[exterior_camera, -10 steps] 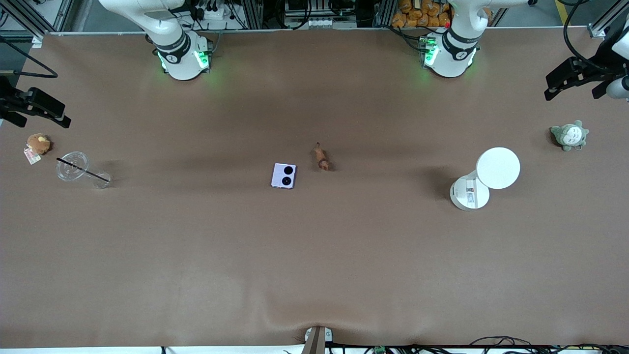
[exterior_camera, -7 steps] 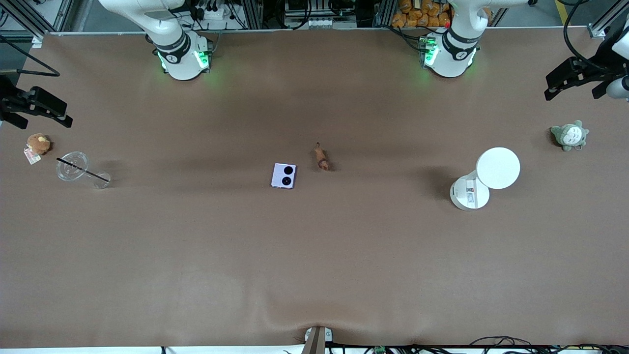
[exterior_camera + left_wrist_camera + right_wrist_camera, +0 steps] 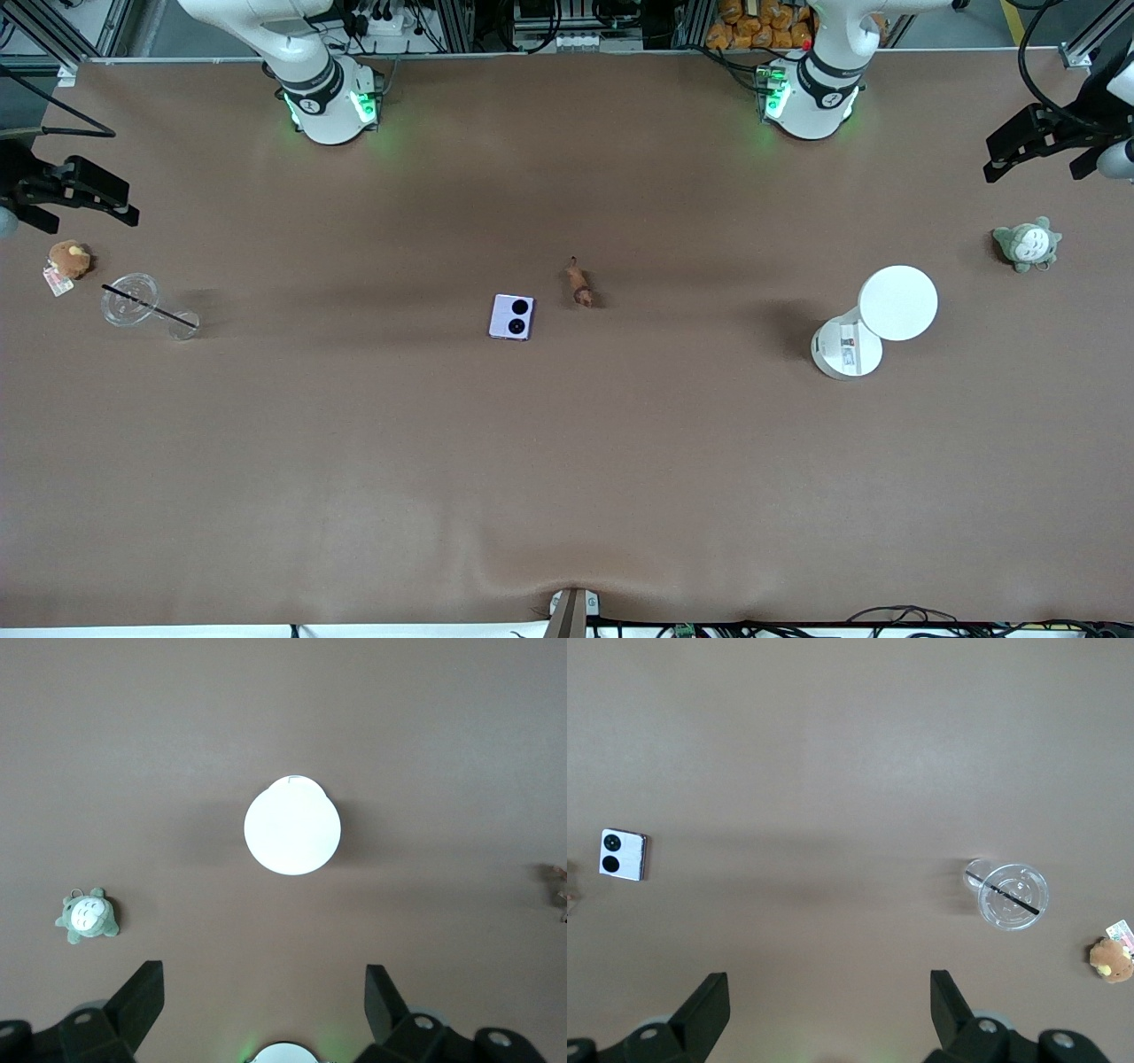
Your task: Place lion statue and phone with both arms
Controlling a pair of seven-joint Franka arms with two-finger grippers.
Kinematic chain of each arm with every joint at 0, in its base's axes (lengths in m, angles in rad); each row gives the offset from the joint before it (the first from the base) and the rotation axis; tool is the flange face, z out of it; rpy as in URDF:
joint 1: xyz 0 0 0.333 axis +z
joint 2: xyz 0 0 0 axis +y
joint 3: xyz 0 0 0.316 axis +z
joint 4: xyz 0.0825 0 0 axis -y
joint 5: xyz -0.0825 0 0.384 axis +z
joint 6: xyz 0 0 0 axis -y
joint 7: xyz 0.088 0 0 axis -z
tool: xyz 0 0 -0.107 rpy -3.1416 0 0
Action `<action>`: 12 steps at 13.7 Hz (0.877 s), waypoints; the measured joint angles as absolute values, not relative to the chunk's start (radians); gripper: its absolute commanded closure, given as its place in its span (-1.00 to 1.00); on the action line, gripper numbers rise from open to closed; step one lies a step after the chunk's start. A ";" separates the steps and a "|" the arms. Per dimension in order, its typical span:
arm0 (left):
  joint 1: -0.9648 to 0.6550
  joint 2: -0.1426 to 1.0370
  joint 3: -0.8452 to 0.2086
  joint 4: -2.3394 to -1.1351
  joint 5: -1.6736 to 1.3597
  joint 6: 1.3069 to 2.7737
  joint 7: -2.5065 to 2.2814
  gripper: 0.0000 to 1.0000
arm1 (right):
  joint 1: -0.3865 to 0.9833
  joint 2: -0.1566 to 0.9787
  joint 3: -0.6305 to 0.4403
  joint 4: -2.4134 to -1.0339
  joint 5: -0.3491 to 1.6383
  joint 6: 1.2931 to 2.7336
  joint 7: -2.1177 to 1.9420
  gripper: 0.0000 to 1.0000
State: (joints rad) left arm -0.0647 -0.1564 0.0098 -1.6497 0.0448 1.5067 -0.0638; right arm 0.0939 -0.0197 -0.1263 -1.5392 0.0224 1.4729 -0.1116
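The lion statue [image 3: 580, 285], a tiny reddish-brown figurine, lies at the table's middle. The lilac phone [image 3: 512, 317] lies flat beside it, slightly nearer the front camera, toward the right arm's end. The phone also shows in the right wrist view [image 3: 624, 854]. My left gripper [image 3: 1032, 167] is open and empty, high over the left arm's end of the table; it shows open in its wrist view [image 3: 263, 992]. My right gripper [image 3: 75, 213] is open and empty, high over the right arm's end; its wrist view [image 3: 828, 997] shows the same.
A white round lamp-like device [image 3: 873, 323] and a grey-white plush [image 3: 1026, 244] sit toward the left arm's end. A clear cup with a straw [image 3: 142, 304] and an orange-brown plush with a tag [image 3: 69, 260] sit toward the right arm's end.
The right gripper has drifted slightly toward the table's middle. The left gripper barely moved. The lion statue and phone have not moved.
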 measured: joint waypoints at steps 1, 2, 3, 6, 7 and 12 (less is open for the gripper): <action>-0.065 -0.153 0.009 -1.650 0.045 1.505 -0.064 -1.00 | 0.094 -0.019 -0.126 -1.539 0.022 1.472 -0.113 -1.00; -0.065 -0.151 0.009 -1.650 0.045 1.504 -0.064 -1.00 | 0.094 -0.019 -0.126 -1.539 0.022 1.472 -0.114 -1.00; -0.065 -0.149 0.008 -1.650 0.045 1.503 -0.064 -1.00 | 0.094 -0.019 -0.126 -1.539 0.022 1.472 -0.115 -1.00; -0.065 -0.149 0.005 -1.649 0.043 1.499 -0.064 -1.00 | 0.094 -0.016 -0.126 -1.539 0.022 1.472 -0.119 -1.00; -0.066 -0.149 0.005 -1.649 0.040 1.496 -0.066 -1.00 | 0.094 -0.015 -0.126 -1.539 0.022 1.472 -0.120 -1.00; -0.082 -0.144 -0.018 -1.649 0.034 1.492 -0.099 -1.00 | 0.094 -0.008 -0.127 -1.540 0.022 1.474 -0.120 -1.00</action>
State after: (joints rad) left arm -0.0818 -0.1440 -0.0182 -1.6491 0.0342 1.4919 -0.0987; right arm 0.0938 -0.0077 -0.1272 -1.5402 0.0221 1.4736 -0.1205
